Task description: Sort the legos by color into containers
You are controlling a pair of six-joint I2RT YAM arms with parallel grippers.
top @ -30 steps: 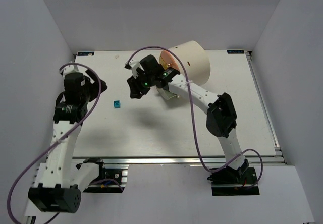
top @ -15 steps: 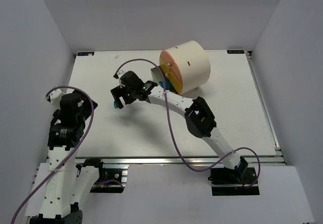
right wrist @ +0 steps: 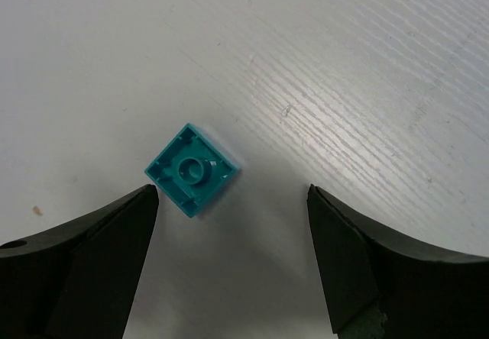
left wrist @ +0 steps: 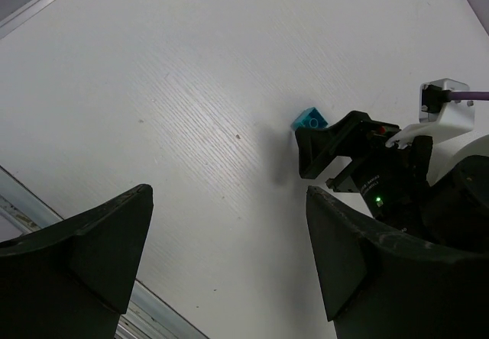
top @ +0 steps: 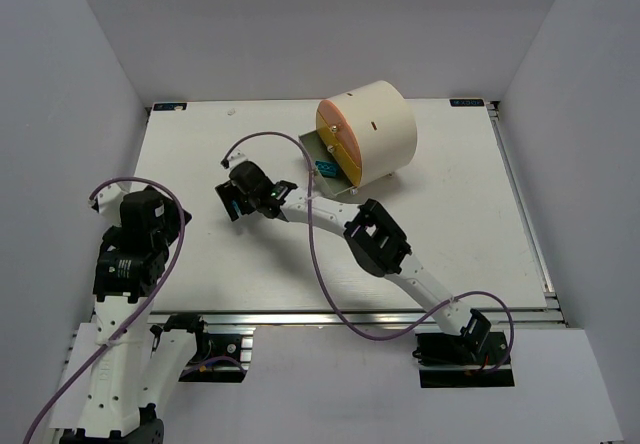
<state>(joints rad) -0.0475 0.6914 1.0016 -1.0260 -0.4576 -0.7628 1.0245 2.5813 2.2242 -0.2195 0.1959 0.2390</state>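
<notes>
A teal-blue lego (right wrist: 191, 169) lies upside down on the white table. My right gripper (right wrist: 232, 194) is open just above the table, and the brick sits a little ahead of its left fingertip, touching neither finger. In the top view the right gripper (top: 232, 198) covers this brick. The left wrist view shows the brick (left wrist: 309, 118) beside the right gripper's black fingers (left wrist: 336, 144). My left gripper (left wrist: 229, 255) is open and empty, pulled back at the near left (top: 160, 216). The cream-white drum (top: 375, 129) lies on its side at the back, orange end facing left.
A small teal piece (top: 322, 167) sits in the pulled-out tray at the drum's orange end. The right arm's purple cable (top: 320, 264) loops over the table's middle. The table's metal rail (top: 350, 316) runs along the near edge.
My right arm has reached left and down from the drum until its open fingers are over the teal brick. My left arm has drawn back toward the near left corner.
</notes>
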